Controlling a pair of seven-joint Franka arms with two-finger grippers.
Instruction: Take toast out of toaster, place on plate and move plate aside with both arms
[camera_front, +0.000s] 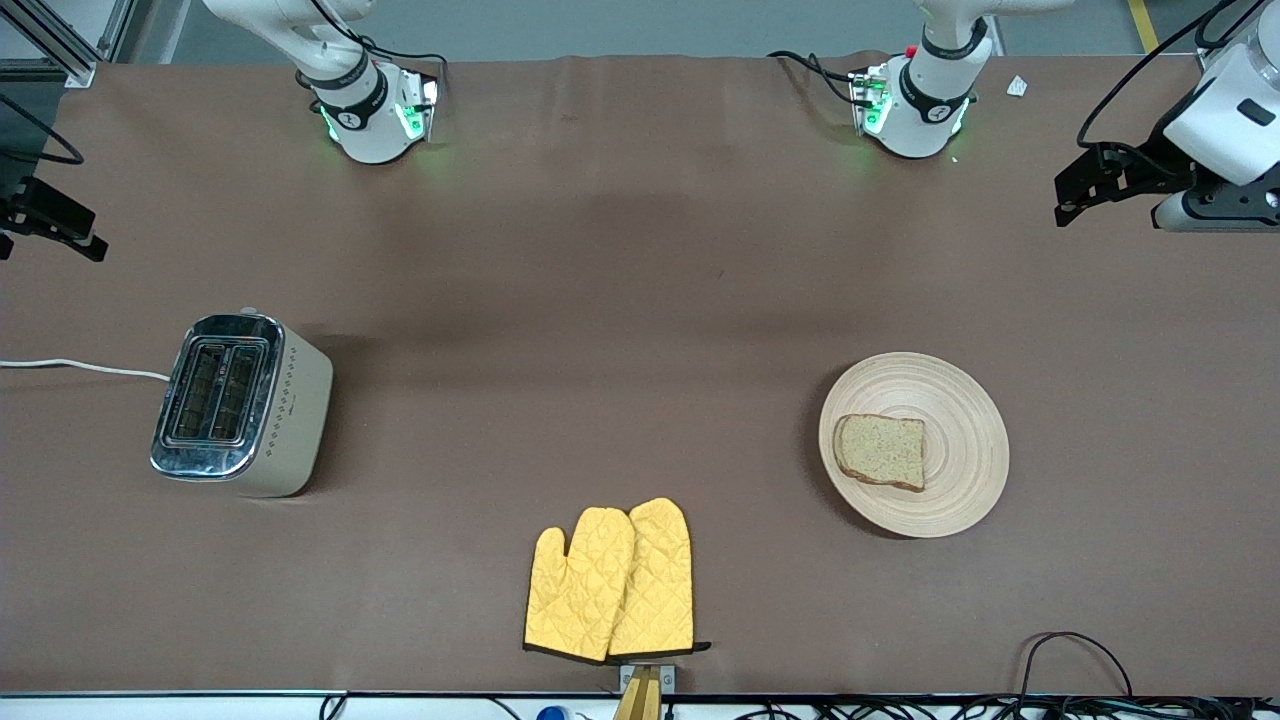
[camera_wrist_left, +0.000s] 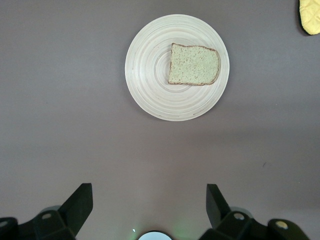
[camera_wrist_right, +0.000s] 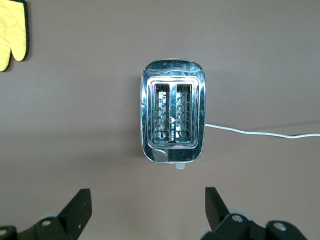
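The toast (camera_front: 880, 451) lies flat on the round light-wood plate (camera_front: 962, 400), toward the left arm's end of the table. In the left wrist view the toast (camera_wrist_left: 194, 64) and plate (camera_wrist_left: 150, 75) show well clear of the fingers. My left gripper (camera_front: 1068, 208) hangs open and empty, high over bare table at the left arm's end; its jaws (camera_wrist_left: 149, 200) stand wide apart. My right gripper (camera_front: 88, 243) hangs open and empty, high over the right arm's end; its jaws (camera_wrist_right: 147, 200) stand wide apart, looking down on the toaster.
A chrome two-slot toaster (camera_front: 240, 405) stands toward the right arm's end, slots empty (camera_wrist_right: 172, 112), its white cord (camera_front: 80, 367) running off the table. Two yellow oven mitts (camera_front: 612, 580) lie near the front camera's edge. Cables (camera_front: 1075, 665) lie at that edge.
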